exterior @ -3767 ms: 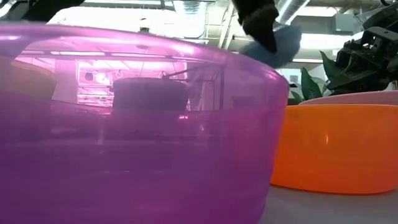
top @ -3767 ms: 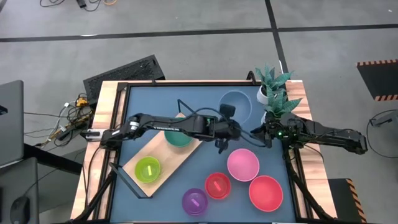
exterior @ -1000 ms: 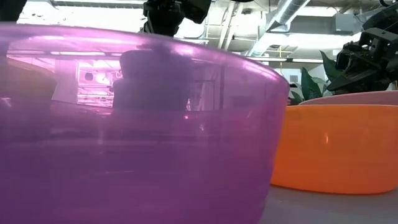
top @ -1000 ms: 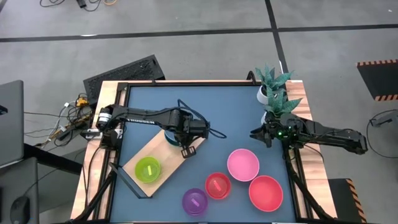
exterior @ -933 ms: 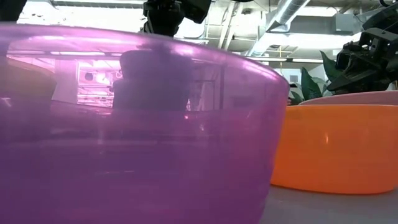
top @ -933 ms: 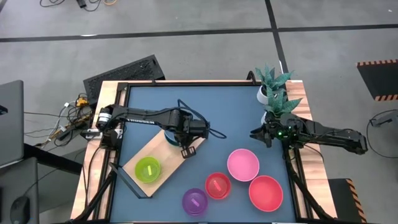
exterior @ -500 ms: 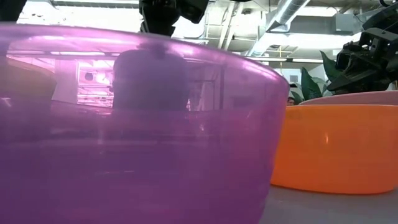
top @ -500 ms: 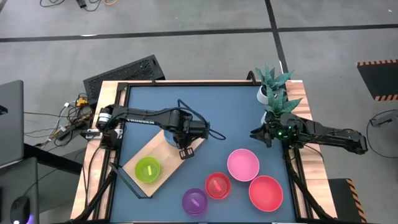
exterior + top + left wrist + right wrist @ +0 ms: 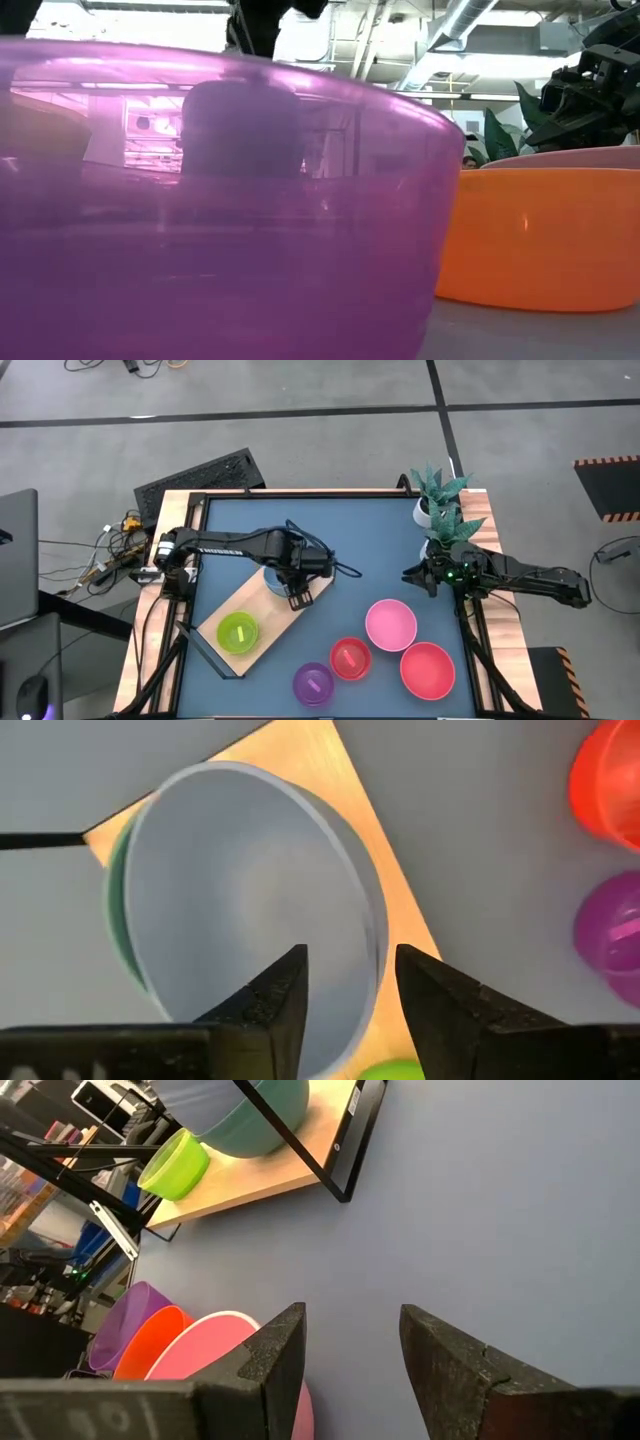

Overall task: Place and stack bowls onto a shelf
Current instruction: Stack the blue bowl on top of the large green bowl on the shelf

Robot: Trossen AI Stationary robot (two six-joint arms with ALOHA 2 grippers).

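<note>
On the wooden shelf point(image 9: 262, 622) a blue bowl point(image 9: 250, 890) sits nested in a dark green bowl point(image 9: 118, 920), near the shelf's far end. My left gripper point(image 9: 348, 970) hangs open just above the blue bowl's rim, one finger over the inside and one over the shelf, touching nothing. A lime green bowl point(image 9: 238, 631) stands at the shelf's near end. On the table are a pink bowl point(image 9: 390, 624), a large red bowl point(image 9: 427, 669), a small red bowl point(image 9: 350, 658) and a purple bowl point(image 9: 313, 683). My right gripper point(image 9: 410, 575) waits open at the table's right.
Two potted plants point(image 9: 438, 500) stand at the far right corner, behind my right arm. The shelf lies slantwise on the table's left half, with a black wire frame point(image 9: 345, 1150) around it. Bare blue tabletop point(image 9: 330, 525) stretches across the far middle.
My left gripper has opened, letting go of the blue bowl, and now hangs just above its rim. The blue bowl stays nested in the green bowl on the shelf.
</note>
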